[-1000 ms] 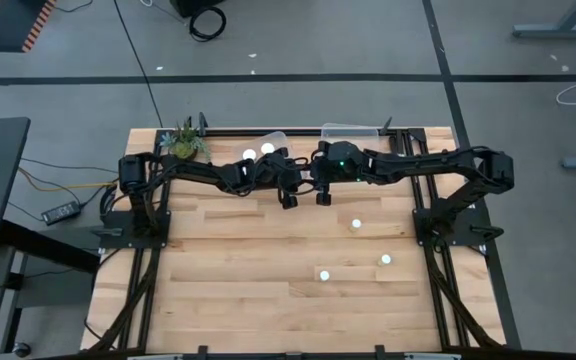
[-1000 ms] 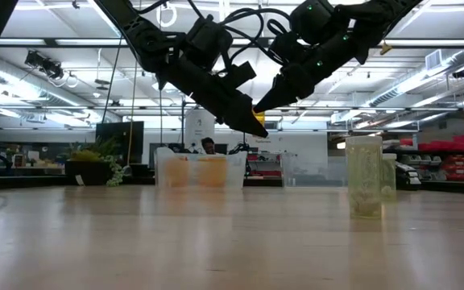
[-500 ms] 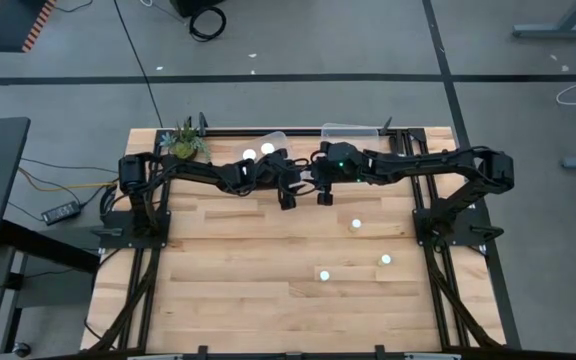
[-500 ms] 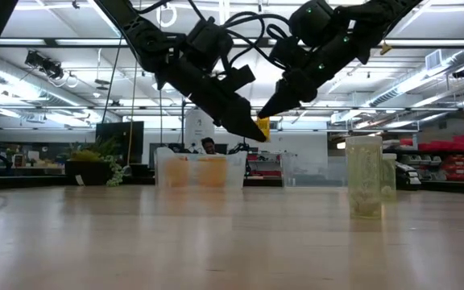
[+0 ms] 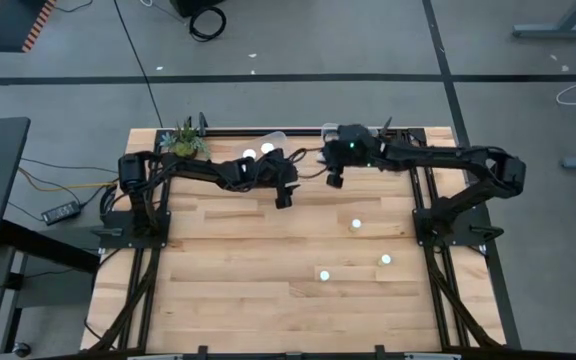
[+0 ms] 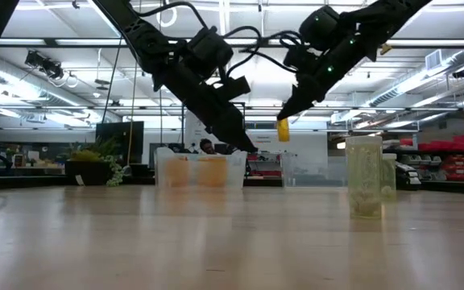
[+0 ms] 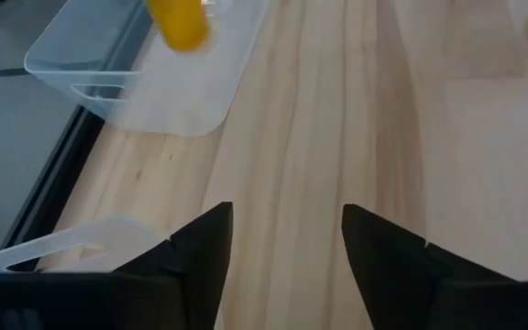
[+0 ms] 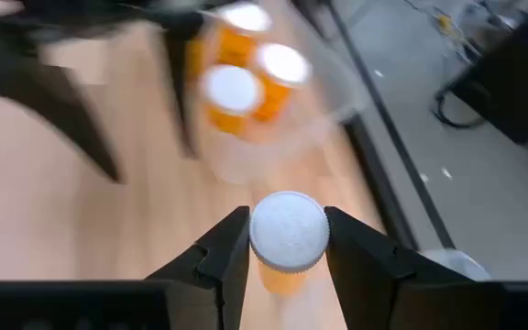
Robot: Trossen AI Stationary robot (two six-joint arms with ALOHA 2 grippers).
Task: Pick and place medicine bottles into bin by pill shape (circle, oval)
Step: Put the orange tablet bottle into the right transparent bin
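My right gripper (image 5: 335,181) is shut on a small orange medicine bottle (image 6: 283,130) with a white cap, held in the air near the clear right tub (image 5: 353,130) at the far edge. My left gripper (image 5: 284,200) is open and empty, a little to the bottle's left and nearer; its wrist view shows the bottle (image 7: 180,20) above that tub (image 7: 145,78). The clear left tub (image 5: 268,150) holds at least three bottles (image 8: 236,92). Three more bottles stand upright on the table (image 5: 356,224), (image 5: 385,259), (image 5: 323,273). My right gripper pinches the bottle between its two fingers at the sides of the white cap (image 8: 289,229), with the orange body (image 8: 282,278) below the cap. The fingers slant down from the table's right. The bottle hangs at the fingertips, clear of the table and the tubs.
A small green plant (image 5: 183,140) stands at the far left corner. One loose bottle (image 6: 365,177) shows large and close in the low view. Bare wood lies in the table's near half around the three loose bottles.
My right gripper has drawn away from my left gripper, going toward the table's far right and the right tub with the orange bottle, which stays clear of the table. My left gripper has stayed about where it was.
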